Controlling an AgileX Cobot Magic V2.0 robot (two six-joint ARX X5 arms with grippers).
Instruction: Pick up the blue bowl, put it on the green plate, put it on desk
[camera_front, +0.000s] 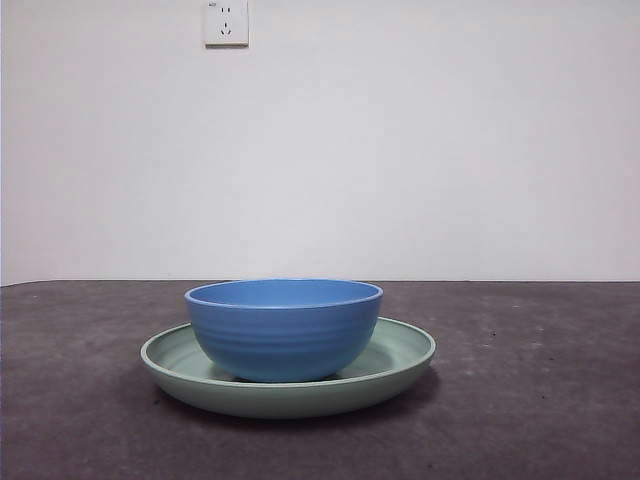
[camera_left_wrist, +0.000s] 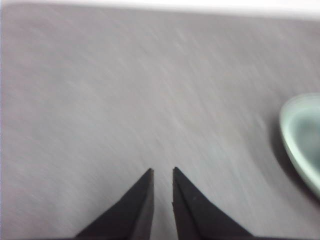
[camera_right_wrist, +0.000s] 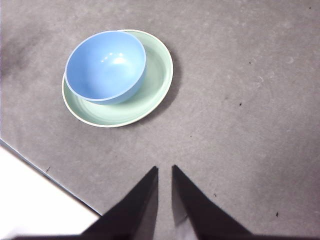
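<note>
The blue bowl (camera_front: 284, 328) stands upright inside the green plate (camera_front: 400, 352), which rests on the dark desk (camera_front: 540, 400). From the right wrist view the bowl (camera_right_wrist: 105, 66) sits off-centre on the plate (camera_right_wrist: 152, 90), toward one side of its rim. My right gripper (camera_right_wrist: 164, 169) hovers high above bare desk, well away from the plate, jaws nearly together with nothing between them. My left gripper (camera_left_wrist: 162, 171) is also over bare desk with its jaws nearly together and empty; only an edge of the plate (camera_left_wrist: 302, 137) shows in its blurred view. Neither arm appears in the front view.
A white wall with a socket (camera_front: 226, 22) stands behind the desk. The desk's edge (camera_right_wrist: 45, 175) runs diagonally close to the plate in the right wrist view, with a pale floor beyond it.
</note>
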